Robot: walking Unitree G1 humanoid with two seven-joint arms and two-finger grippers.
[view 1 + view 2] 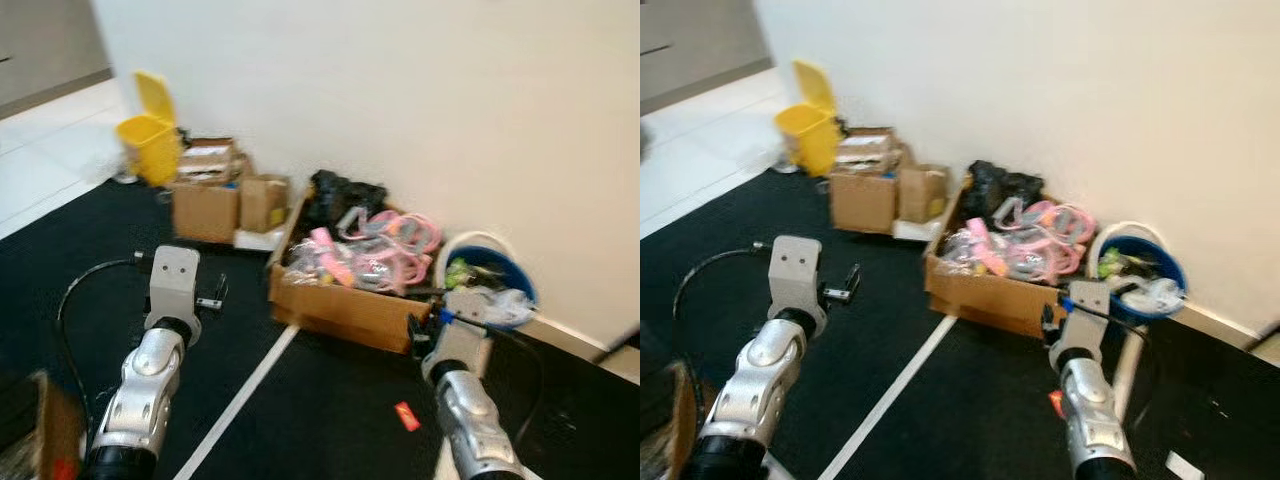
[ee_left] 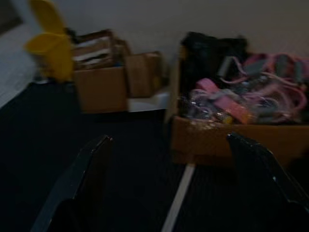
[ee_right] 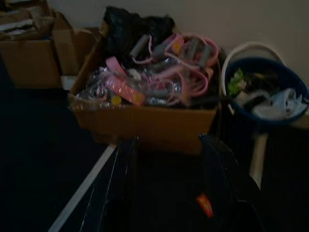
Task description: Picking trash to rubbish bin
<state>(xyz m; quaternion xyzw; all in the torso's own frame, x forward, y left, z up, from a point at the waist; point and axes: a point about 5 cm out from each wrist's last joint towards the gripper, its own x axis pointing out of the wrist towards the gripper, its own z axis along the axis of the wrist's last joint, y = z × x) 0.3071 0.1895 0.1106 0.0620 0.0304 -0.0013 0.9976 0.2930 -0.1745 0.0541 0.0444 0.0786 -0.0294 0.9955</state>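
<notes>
Carpet point(image 1: 330, 420), black and flat, covers the floor up to a plain white wall point(image 1: 450, 110), with a white tape line point(image 1: 245, 395) running across it. Against the wall stands a blue round bin point(image 1: 497, 268) with a white handle hoop, holding crumpled pale plastic and something green. Just beside it sits an open cardboard box point(image 1: 345, 308) heaped with pink and grey looped cords and a black bag. Farther along the wall are smaller brown cartons point(image 1: 225, 195) and a yellow plastic pedal bin point(image 1: 150, 135) with its lid tipped up.

A small flat red scrap point(image 1: 406, 416) lies on the carpet in front of the big box, near the right arm and well short of the blue bin.

The right gripper point(image 3: 169, 188) hangs above the carpet with its two black fingers apart and nothing between them; the red scrap shows by one fingertip point(image 3: 219, 159). The left gripper point(image 2: 176, 183) hovers over the carpet too, its fingers spread wide and bare, pointing toward the cartons and the big box.
</notes>
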